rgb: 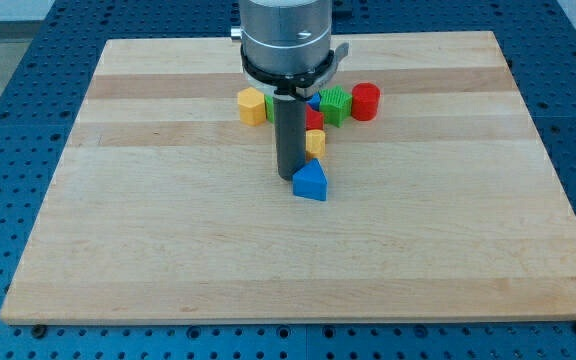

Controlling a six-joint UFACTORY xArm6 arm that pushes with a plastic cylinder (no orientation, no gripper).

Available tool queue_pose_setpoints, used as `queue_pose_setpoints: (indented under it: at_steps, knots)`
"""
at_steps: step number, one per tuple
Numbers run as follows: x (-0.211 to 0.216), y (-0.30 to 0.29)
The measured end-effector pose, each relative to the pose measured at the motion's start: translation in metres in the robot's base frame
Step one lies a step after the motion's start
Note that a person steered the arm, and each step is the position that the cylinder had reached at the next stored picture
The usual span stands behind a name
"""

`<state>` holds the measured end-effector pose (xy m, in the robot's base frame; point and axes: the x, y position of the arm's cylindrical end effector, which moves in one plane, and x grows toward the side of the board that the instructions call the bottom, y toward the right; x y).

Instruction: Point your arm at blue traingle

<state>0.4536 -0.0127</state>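
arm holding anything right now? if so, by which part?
Nothing is held: the arm ends in a plain rod. My tip stands on the wooden board, right beside the blue triangular block on its left; contact cannot be told.

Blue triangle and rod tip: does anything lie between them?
Nothing. In the camera view, my tip sits right against the blue triangle's left edge, with no block or visible board between. The small yellow block sits above the triangle.

Light wood counter (pixel 168 250) on a blue pegboard (pixel 8 120). Blue triangle (pixel 311 183) near centre. Toward the view's top: yellow block (pixel 252 105), green block (pixel 336 105), red cylinder (pixel 366 101), small yellow block (pixel 315 141). Another red block (pixel 313 119) and blue block (pixel 314 102) partly hidden.
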Motion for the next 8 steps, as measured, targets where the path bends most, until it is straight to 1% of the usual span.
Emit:
queue_pose_setpoints:
  at_steps: [3,5,7,8]
  knots:
    - [0.0,-0.016]
    - [0.006,-0.049]
    - [0.049,-0.056]
    - [0.061,-0.039]
